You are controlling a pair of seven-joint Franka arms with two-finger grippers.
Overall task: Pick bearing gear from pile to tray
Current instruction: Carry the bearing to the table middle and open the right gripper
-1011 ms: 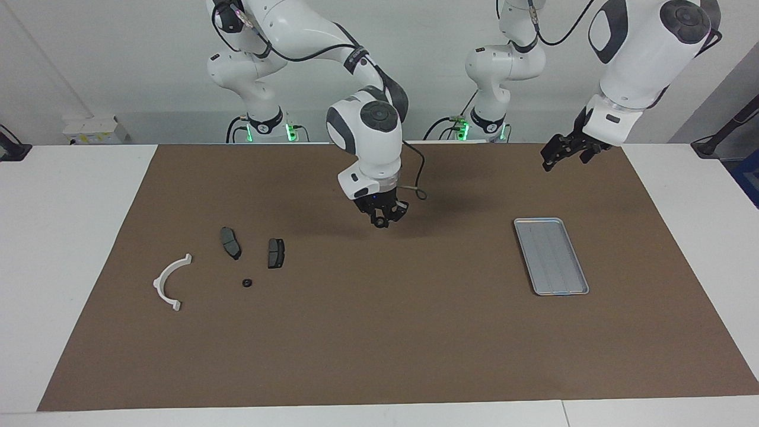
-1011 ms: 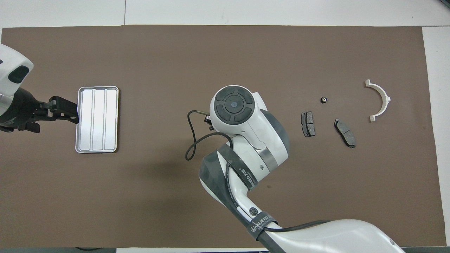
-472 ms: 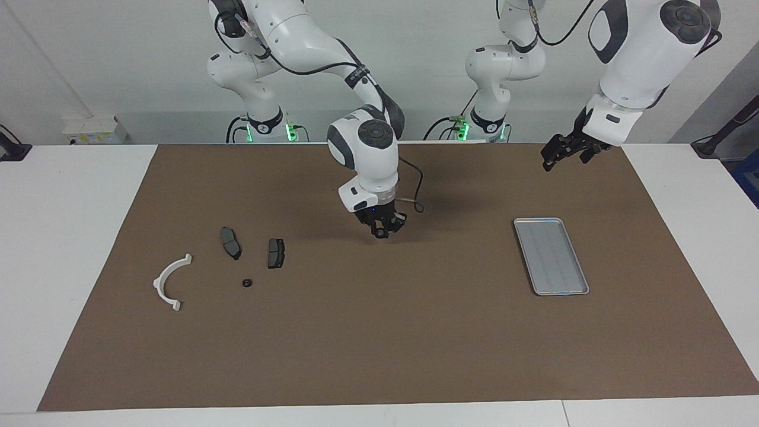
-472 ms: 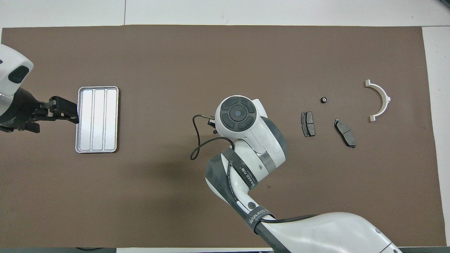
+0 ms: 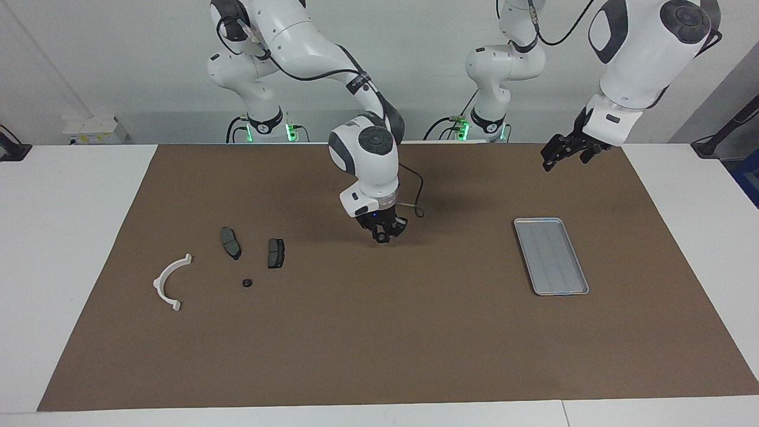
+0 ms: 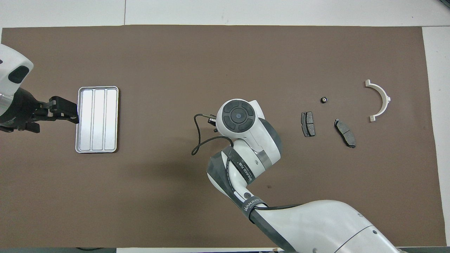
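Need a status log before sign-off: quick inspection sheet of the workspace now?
Surface: brown mat on a white table.
Job's things: silver tray with nothing in it, toward the left arm's end; small black round part on the mat among the pile, toward the right arm's end.
Clutter: two dark grey plates and a white arc piece, apart from one another.
Grippers: right gripper low over mid mat, something small and dark at its tips, not identifiable; left gripper raised over the mat's edge, waiting.
Cables: loose black loop at the right wrist.
Surroundings: white wall; white box at the table's edge.
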